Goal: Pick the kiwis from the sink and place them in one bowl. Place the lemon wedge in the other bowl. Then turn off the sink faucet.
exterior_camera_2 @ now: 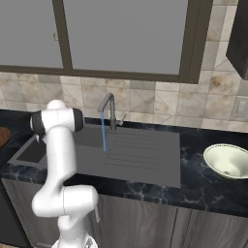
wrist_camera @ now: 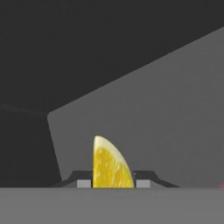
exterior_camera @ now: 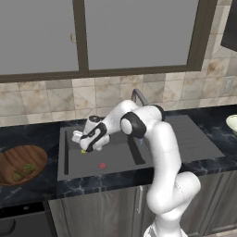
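Both kiwis [exterior_camera: 23, 171] lie in the wooden bowl [exterior_camera: 39, 157]; the end effector [wrist_camera: 113, 183] grips the lemon wedge [wrist_camera: 110, 165] over the sink [exterior_camera: 120, 159], pale bowl [exterior_camera_2: 227, 161] and running faucet [exterior_camera_2: 110, 109] remaining.

Black marble counter [exterior_camera_2: 203, 191] (sink [exterior_camera: 115, 159] inset), wooden bowl [exterior_camera: 21, 162], pale bowl [exterior_camera_2: 227, 161]

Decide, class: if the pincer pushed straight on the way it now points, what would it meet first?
The pincer, shut on the lemon wedge, points into the sink; probably its grey floor comes first, though depth is unclear.
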